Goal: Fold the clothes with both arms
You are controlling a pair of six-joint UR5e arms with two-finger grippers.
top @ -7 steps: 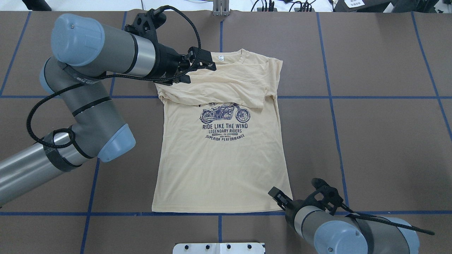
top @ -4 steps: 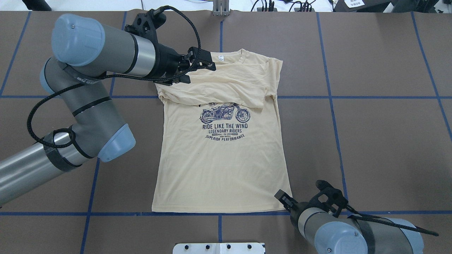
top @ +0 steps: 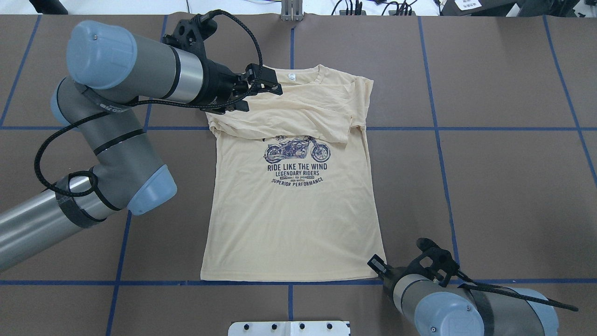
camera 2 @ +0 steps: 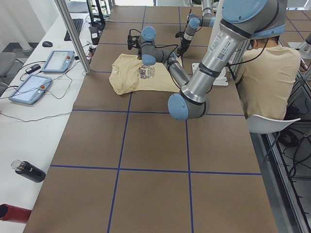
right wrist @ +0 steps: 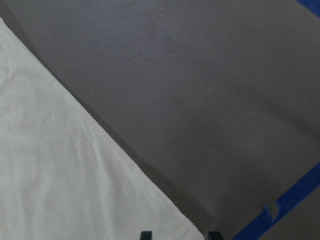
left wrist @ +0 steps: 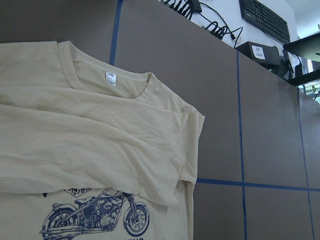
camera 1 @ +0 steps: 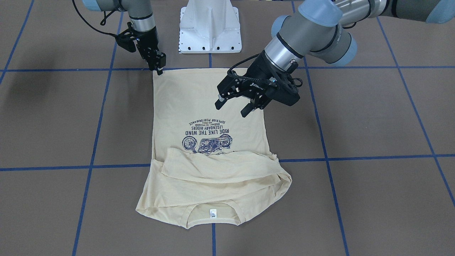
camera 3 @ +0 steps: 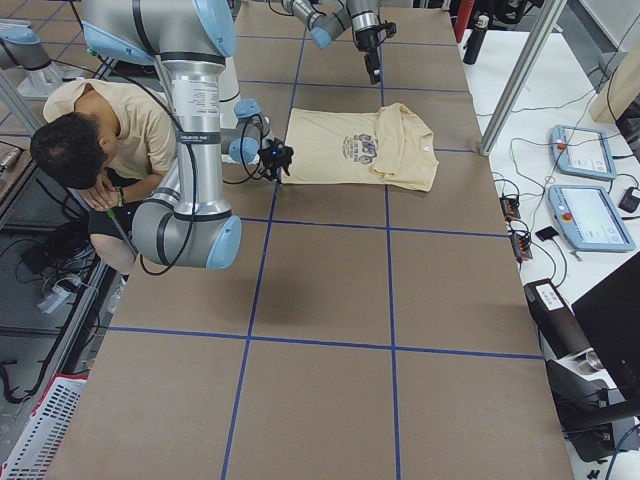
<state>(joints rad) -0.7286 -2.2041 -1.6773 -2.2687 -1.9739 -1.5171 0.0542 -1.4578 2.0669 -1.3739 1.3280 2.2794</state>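
Closest to the white metal pedestal base (camera 1: 209, 26), the black two-finger right gripper (camera 1: 159, 68) is largely masked from overhead by its own silver wrist. Its wrist camera catches only two dark fingertips (right wrist: 145, 234) at the bottom edge of the picture. Those tips stand a little apart, astride the hem corner of the pale cream-yellow T-shirt (top: 289, 224). Nothing is clamped, and whether they touch the cloth or the table cannot be told. The shirt lies flat and face up on the matt brown table (top: 503, 186), straight out from the base, hem toward it and collar away. Its knit is smooth with faint creases, and the hem runs just beside a blue tape line (top: 154, 283).

Farther from the base, a dark navy motorcycle print (top: 297, 161) reading "RIDE LIKE THE WIND" sits mid-chest. Its top is covered by a folded sleeve (top: 289, 119) laid across the chest in soft, rumpled ridges, and what lies under that fold is hidden.

Farther still, the black two-finger left gripper (camera 1: 231, 108) hangs above the shirt's chest on the grey left arm (top: 121, 140) with light-blue joint caps. Its jaws are spread wide and empty, clear of the cloth, and its own wrist view shows none of its fingers. Farthest from the base, the round banded collar carries a small white neck label (left wrist: 110, 78), its lettering too small to read.
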